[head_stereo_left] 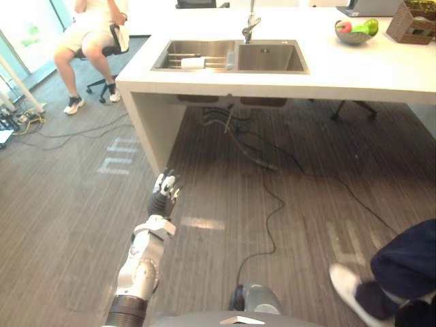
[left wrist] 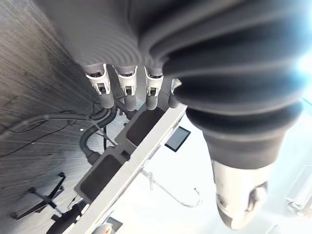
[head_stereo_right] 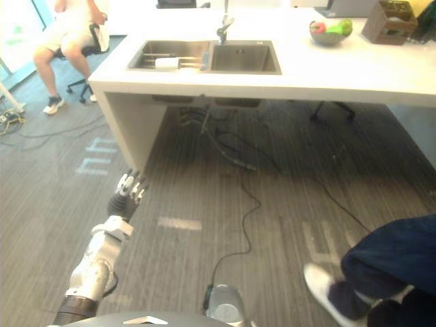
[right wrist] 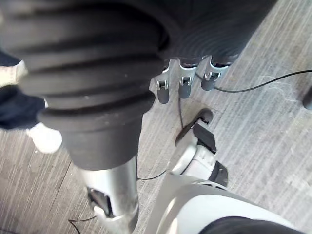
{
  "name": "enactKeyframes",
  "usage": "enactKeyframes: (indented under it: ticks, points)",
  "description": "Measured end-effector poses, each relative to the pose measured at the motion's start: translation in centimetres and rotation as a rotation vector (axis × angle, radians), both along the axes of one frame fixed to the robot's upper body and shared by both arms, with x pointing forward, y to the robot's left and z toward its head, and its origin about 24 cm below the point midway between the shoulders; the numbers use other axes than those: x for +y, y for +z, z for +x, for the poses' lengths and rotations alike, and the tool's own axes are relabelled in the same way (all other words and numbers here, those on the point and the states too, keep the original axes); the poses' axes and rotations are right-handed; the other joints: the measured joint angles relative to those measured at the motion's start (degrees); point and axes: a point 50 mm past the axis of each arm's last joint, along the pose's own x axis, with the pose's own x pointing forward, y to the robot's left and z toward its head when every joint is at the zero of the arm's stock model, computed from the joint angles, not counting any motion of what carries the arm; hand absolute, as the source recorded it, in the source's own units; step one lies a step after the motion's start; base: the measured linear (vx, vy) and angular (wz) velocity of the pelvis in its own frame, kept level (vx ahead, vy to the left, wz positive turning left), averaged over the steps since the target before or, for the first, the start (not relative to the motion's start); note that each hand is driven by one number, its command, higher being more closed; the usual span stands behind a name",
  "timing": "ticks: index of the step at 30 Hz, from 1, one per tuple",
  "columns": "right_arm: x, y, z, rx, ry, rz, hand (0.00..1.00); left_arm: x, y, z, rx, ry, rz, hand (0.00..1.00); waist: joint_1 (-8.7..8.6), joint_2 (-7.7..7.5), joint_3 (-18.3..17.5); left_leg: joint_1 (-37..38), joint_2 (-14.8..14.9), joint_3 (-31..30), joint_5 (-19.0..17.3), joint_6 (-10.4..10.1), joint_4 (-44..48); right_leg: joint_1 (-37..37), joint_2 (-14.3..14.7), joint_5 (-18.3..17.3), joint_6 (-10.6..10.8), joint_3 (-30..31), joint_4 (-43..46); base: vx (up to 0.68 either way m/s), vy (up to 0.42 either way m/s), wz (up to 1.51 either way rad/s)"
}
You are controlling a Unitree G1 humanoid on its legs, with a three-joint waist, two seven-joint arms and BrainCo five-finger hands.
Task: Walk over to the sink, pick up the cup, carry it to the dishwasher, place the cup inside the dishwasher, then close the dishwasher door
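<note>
A white cup (head_stereo_left: 193,63) lies on its side in the left basin of the steel sink (head_stereo_left: 269,68), set in the white counter (head_stereo_left: 354,75) ahead of me. My left hand (head_stereo_left: 162,197) hangs low over the grey floor, well short of the counter's corner, fingers (left wrist: 127,90) straight and holding nothing. In the right wrist view my right hand (right wrist: 181,83) points down at the floor with relaxed, empty fingers.
A tap (head_stereo_left: 251,27) stands behind the sink. A fruit bowl (head_stereo_left: 354,30) and a wicker basket (head_stereo_left: 415,24) sit on the counter's far right. A person sits on a chair (head_stereo_left: 92,34) at far left. Another person's leg and white shoe (head_stereo_left: 351,286) are at lower right. Cables (head_stereo_left: 272,197) trail under the counter.
</note>
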Motion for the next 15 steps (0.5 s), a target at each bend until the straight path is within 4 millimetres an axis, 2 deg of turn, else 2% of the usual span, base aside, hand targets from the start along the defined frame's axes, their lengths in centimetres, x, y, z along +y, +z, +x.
enactKeyframes:
  ticks: [1,2,3,4,5,6,7,8,9,10,11,12,13,15]
  points:
    - [-0.3,0.0,0.2,-0.01,0.024,-0.015,0.0,0.4,1.0,0.0,-0.04,0.019,0.021,0.0,1.4,-1.02,0.97,-6.26,-2.53,2.71,-3.36,2.75,3.6,6.34,0.71,0.91,-1.83,0.02,-5.73,0.49,-0.106,-0.05]
    - [-0.5,0.1,0.4,-0.017,0.034,-0.022,0.0,0.4,1.4,0.0,-0.056,0.023,0.025,0.0,1.97,-1.31,1.18,-8.16,-4.15,3.39,-4.27,3.0,2.17,8.28,0.67,1.3,-2.34,0.08,-7.57,0.58,-0.087,-0.07]
    - [-0.7,0.1,1.0,-0.037,0.044,-0.026,0.0,0.6,2.0,-0.1,-0.09,0.034,0.038,0.0,2.71,-1.75,1.65,-10.22,-6.57,4.6,-5.37,2.93,-2.63,10.92,0.52,1.78,-2.41,0.43,-10.24,0.33,-0.012,-0.26]
    - [-0.7,0.2,2.1,-0.072,0.052,-0.023,0.0,0.8,2.8,-0.4,-0.135,0.051,0.058,0.0,3.73,-2.06,1.72,-11.44,-9.92,6.18,-5.68,2.79,-14.76,13.45,0.06,2.79,-1.91,0.78,-13.28,0.42,0.017,-0.38]
    - [-0.9,0.3,2.5,-0.084,0.068,-0.027,0.0,0.9,3.4,-0.6,-0.161,0.062,0.074,0.0,4.24,-2.09,1.68,-11.23,-11.42,6.98,-4.93,2.39,-23.01,14.19,-0.26,3.24,-1.42,1.04,-14.27,0.45,0.051,-0.52]
    - [-1.0,0.5,4.2,-0.132,0.088,-0.027,0.0,1.0,4.5,-0.8,-0.22,0.086,0.095,0.0,4.82,-1.81,1.82,-10.81,-13.92,7.49,-0.04,1.96,-39.97,15.94,-0.4,3.23,-1.31,2.14,-15.99,0.59,0.094,-0.57]
    - [-1.0,0.7,5.2,-0.162,0.114,-0.028,0.0,1.2,5.1,-1.1,-0.256,0.116,0.118,0.0,5.41,-0.97,1.53,-9.99,-14.93,6.72,6.91,1.12,-54.12,18.26,0.43,2.86,-0.68,3.65,-17.58,0.41,0.075,-0.59]
    - [-0.9,0.7,5.5,-0.168,0.129,-0.028,0.0,1.4,5.3,-1.3,-0.267,0.134,0.13,0.0,5.74,-0.48,1.57,-9.79,-14.8,6.08,10.14,0.27,-57.6,19.69,0.96,2.45,-0.03,4.4,-18.54,0.54,0.136,-0.68]
    - [-0.6,0.6,5.7,-0.161,0.141,-0.024,0.0,1.8,5.6,-1.5,-0.279,0.173,0.15,0.0,6.29,-0.28,1.44,-8.61,-14.59,6.35,17.1,1.0,-56.75,22.24,1.77,1.41,1.58,6.76,-20.33,0.43,0.11,-0.53]
    - [-0.4,0.6,5.8,-0.158,0.138,-0.021,0.0,2.0,5.8,-1.5,-0.289,0.197,0.162,0.0,6.5,-0.49,1.26,-8.69,-14.78,7.25,18.68,2.73,-55.41,23.31,1.35,1.24,1.86,7.49,-21.11,0.65,0.181,-0.48]
    - [0.0,0.5,6.1,-0.155,0.136,-0.006,0.0,2.4,6.7,-1.4,-0.331,0.242,0.186,0.0,6.62,-2.28,1.94,-9.82,-15.71,8.29,16.79,5.4,-51.16,24.48,-0.23,1.45,2.38,8.69,-21.42,0.53,0.156,-0.17]
    - [0.1,0.5,6.1,-0.14,0.129,0.003,0.0,2.7,7.5,-1.4,-0.365,0.274,0.202,0.0,6.61,-2.89,2.39,-11.08,-16.01,8.42,13.58,6.06,-46.59,24.59,-1.52,2.94,4.58,8.85,-20.6,0.52,0.177,-0.11]
    - [0.0,0.4,5.9,-0.123,0.128,0.007,0.0,2.9,7.9,-1.6,-0.381,0.287,0.212,0.0,6.7,-2.93,2.41,-11.19,-15.98,8.42,12.19,6.49,-44.76,24.54,-1.87,3.76,5.5,9.17,-19.45,0.48,0.18,-0.08]
    - [-0.2,0.2,4.3,-0.059,0.113,0.012,0.0,4.0,10.2,-2.3,-0.467,0.362,0.235,0.0,7.07,-4.0,2.19,-6.77,-17.69,9.41,7.51,7.57,-44.19,22.85,-4.58,6.01,9.06,11.86,-7.84,0.46,0.185,-0.08]
